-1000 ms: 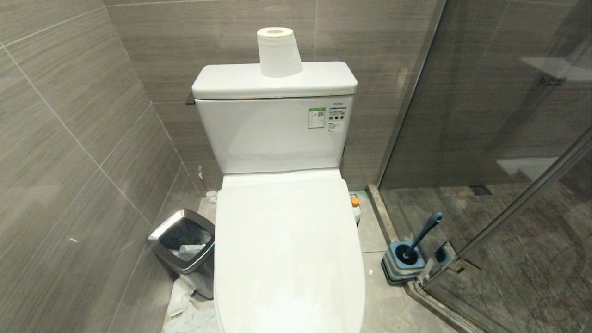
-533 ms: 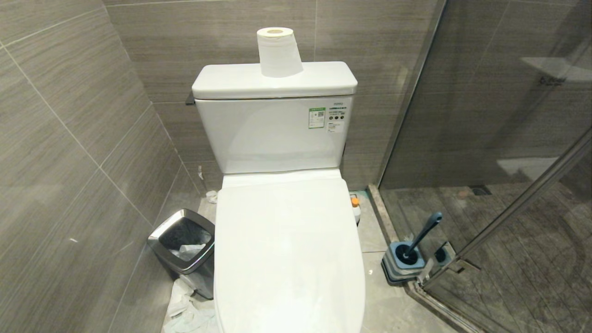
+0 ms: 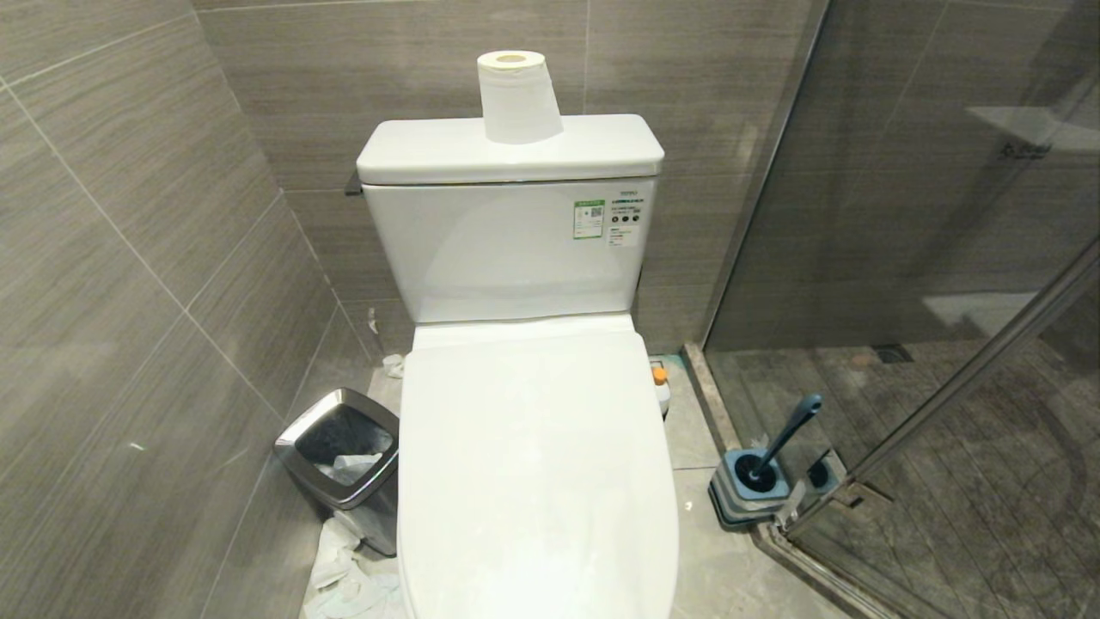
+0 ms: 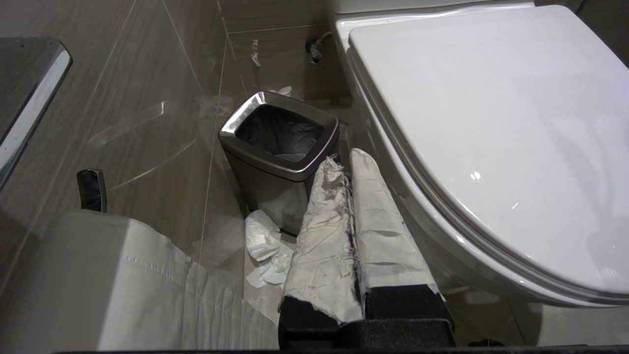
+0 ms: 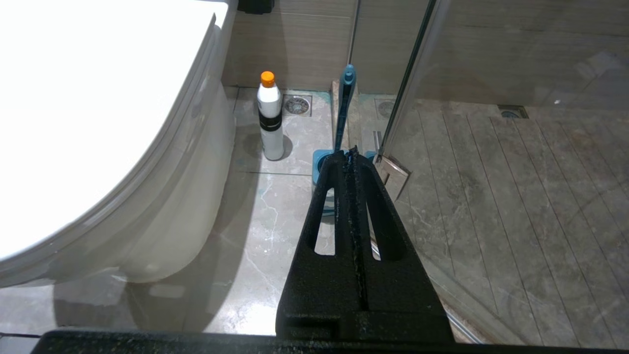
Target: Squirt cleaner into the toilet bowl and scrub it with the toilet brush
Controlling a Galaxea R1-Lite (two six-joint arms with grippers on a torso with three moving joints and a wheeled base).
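Nothing has moved since the earlier frames: lid (image 3: 533, 481) down, both grippers (image 4: 351, 162) (image 5: 348, 157) pinched shut and empty, the light, slick-looking cleaner (image 5: 270, 118) at centre-right of the head view beside the toilet, best gripped mid-body, the stiff brush (image 3: 784, 437) lower right.

Grey tiled floor (image 3: 705, 559): bears toilet bowl (image 3: 533, 464), steel-rimmed bin (image 3: 344, 468) with crumpled tissue (image 3: 348, 576) beside it, cleaner (image 5: 270, 118) upright, toilet brush (image 3: 786, 438) in square holder (image 3: 748, 494).
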